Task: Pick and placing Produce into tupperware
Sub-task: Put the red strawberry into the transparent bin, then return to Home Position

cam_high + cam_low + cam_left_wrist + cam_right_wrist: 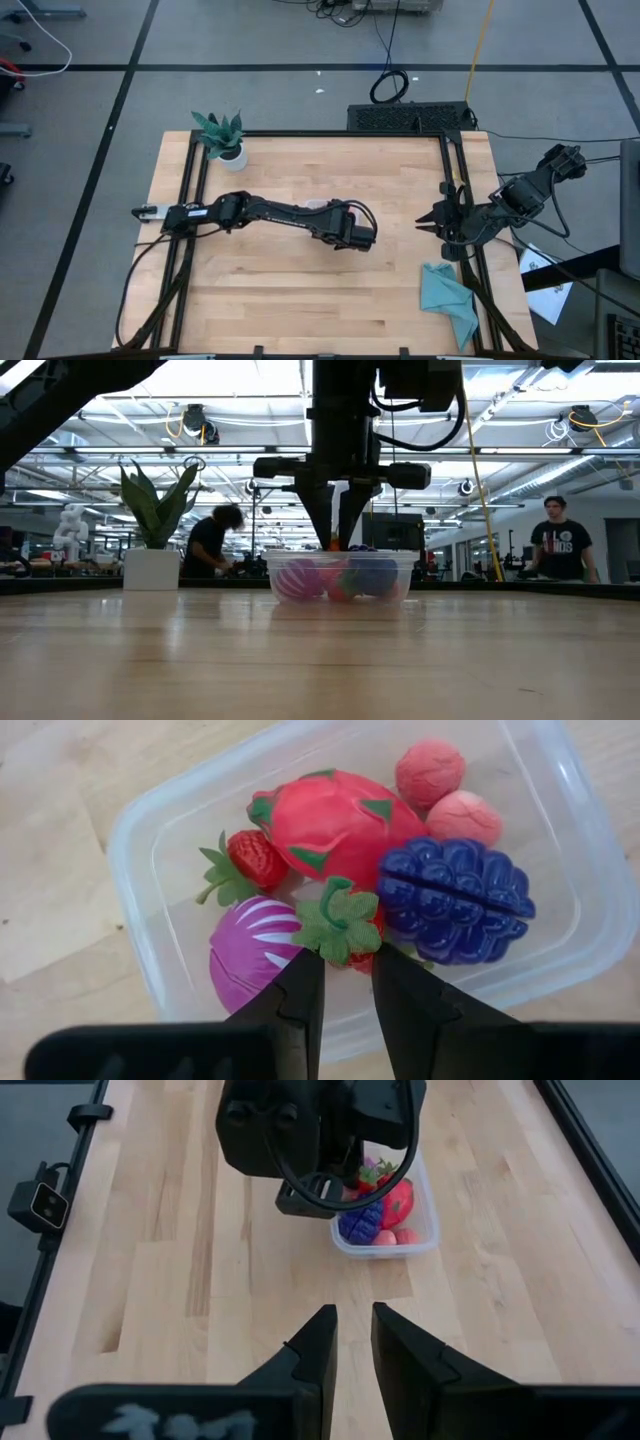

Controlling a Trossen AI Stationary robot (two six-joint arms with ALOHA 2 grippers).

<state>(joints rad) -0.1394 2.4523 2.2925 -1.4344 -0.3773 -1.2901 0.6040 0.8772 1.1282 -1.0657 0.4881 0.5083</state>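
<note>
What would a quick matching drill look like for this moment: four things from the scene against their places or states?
Things:
1. left gripper
2. right gripper
3. teal cloth
4. potted plant

Places or states:
A. far left corner of the table
B. shut, at the table's right edge
C. near right part of the table
D. shut on a strawberry over the tupperware

Pairs: 1-D, 2-B, 3-C, 4-A

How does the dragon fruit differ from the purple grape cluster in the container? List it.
The dragon fruit is red with green scale tips; the grape cluster is dark blue-purple.
The dragon fruit has a smooth oval body; the grape cluster is lumpy, made of rounded bumps.
Both lie touching inside the clear tupperware, below the left pincer.
</note>
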